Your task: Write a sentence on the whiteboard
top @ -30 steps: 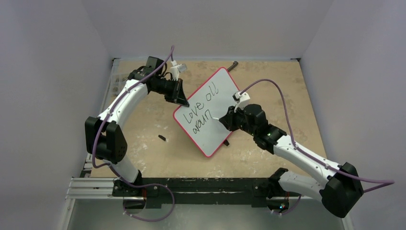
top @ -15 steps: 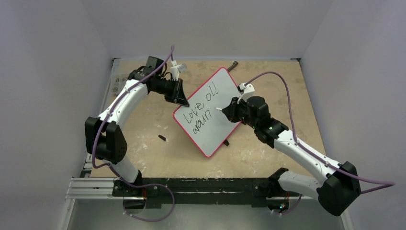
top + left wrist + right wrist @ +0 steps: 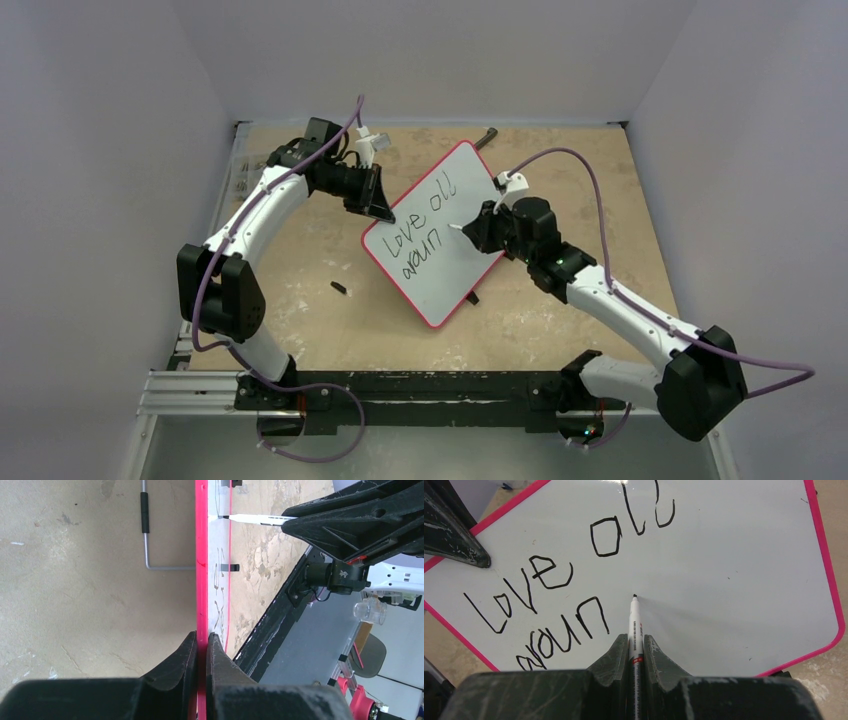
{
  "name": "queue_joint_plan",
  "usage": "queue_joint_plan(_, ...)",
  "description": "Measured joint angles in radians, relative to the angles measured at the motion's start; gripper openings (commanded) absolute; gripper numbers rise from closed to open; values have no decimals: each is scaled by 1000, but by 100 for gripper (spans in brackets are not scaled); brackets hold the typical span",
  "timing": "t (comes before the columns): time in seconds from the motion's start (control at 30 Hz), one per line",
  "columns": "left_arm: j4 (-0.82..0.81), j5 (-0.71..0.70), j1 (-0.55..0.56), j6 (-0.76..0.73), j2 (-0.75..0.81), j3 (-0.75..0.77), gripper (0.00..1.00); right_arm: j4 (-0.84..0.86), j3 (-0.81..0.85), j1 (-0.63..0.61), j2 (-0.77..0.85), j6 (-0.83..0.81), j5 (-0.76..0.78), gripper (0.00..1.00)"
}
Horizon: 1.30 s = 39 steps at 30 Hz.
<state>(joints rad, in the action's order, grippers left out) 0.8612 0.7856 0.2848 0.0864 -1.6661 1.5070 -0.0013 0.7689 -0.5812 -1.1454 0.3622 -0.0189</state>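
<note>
Above the middle of the tan, mottled tabletop [image 3: 600, 180], the black handwritten marker sentence [image 3: 569, 574] reads "Love all aroun" in slanted lines, so the last letter of that word and the closing word are not yet written. It sits on the flat white whiteboard with a thin pink rim [image 3: 447, 282], propped up at a slant above the table, cornerwise between the two arms. The thin white-barrelled marker [image 3: 633, 615] is clamped in the right gripper [image 3: 634, 639], its tip at the surface just right of the "n". The left gripper [image 3: 202, 636] is pinched shut on the board's pink edge. Likely risks: the board pivoting under pen pressure if that pinch slips, which would skew the strokes, or the slim marker twisting between the jaws.
</note>
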Motion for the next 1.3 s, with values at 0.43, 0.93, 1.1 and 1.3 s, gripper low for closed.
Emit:
queue_joint_plan(0.43,0,-6,0,0,0,0,0,43,15,5,-26,0,-68,0)
queue_joint_plan(0.93,1,-7,0,0,0,0,0,62,-86,5,39,4,-130,0)
queue_joint_plan(1.1,1,-8,0,0,0,0,0,58,-91,5,42,13,-113,0)
queue_joint_plan(1.3,0,-12,0,0,0,0,0,33,-66,4,29,19,-64,0)
